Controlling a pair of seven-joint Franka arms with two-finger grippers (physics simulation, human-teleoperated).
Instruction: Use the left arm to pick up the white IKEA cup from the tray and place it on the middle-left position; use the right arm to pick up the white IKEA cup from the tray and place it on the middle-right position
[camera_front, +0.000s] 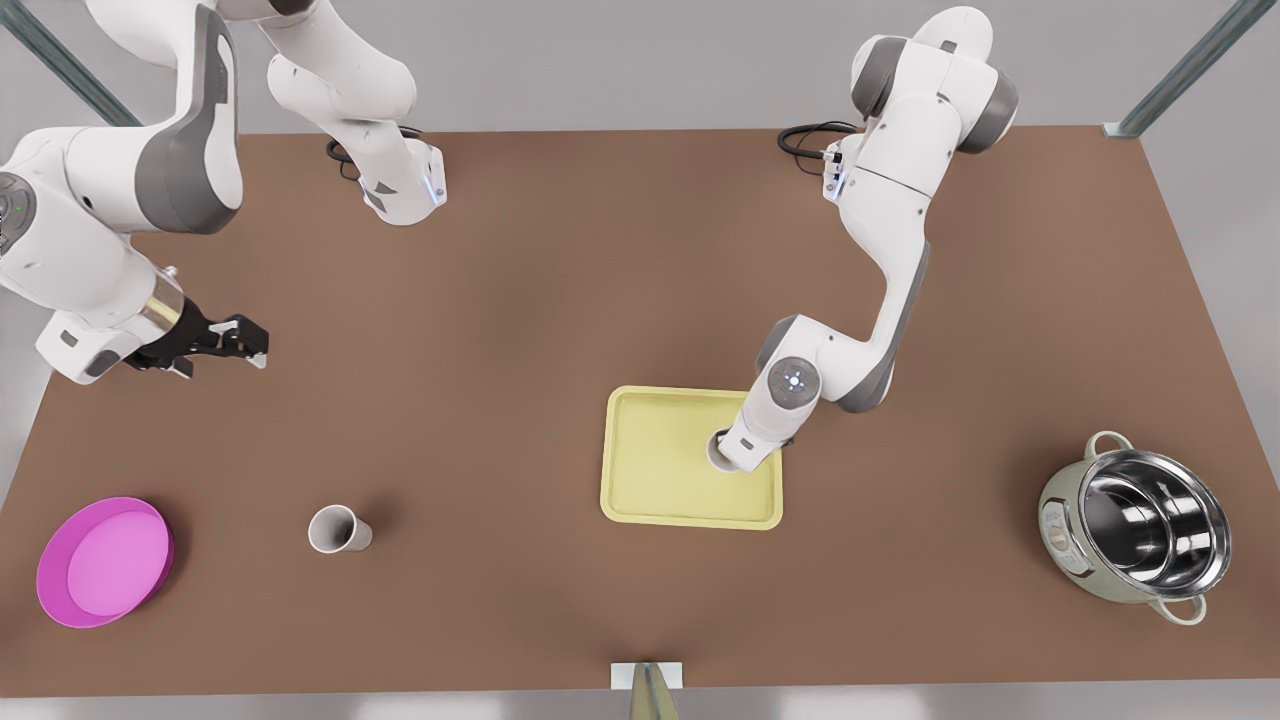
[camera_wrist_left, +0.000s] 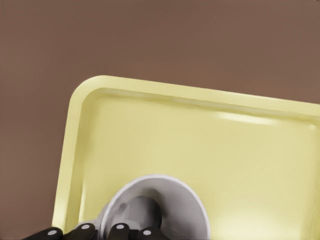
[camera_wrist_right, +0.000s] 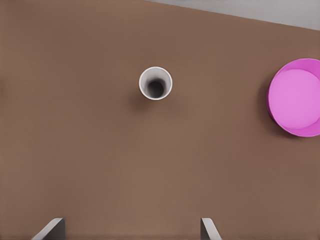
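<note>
A white cup (camera_front: 716, 449) stands at the right end of the pale yellow tray (camera_front: 650, 500), as the front view has it. My left gripper (camera_front: 738, 452) comes down on it from the arm on the front view's right. In the left wrist view the black fingers (camera_wrist_left: 85, 230) straddle the wall of the cup (camera_wrist_left: 170, 200), one inside and one outside, shut on it over the tray (camera_wrist_left: 150, 130). Another white cup (camera_front: 338, 528) stands upright on the bare table. My right gripper (camera_front: 245, 340) hangs open above the table at the front view's left, well away from that cup (camera_wrist_right: 155, 83).
A round pink dish (camera_front: 103, 560) lies near the front view's lower left corner, beside the free cup; the right wrist view also shows the dish (camera_wrist_right: 296, 97). A steel pot (camera_front: 1140, 525) with handles sits at the far right. Bare brown tabletop lies between tray and free cup.
</note>
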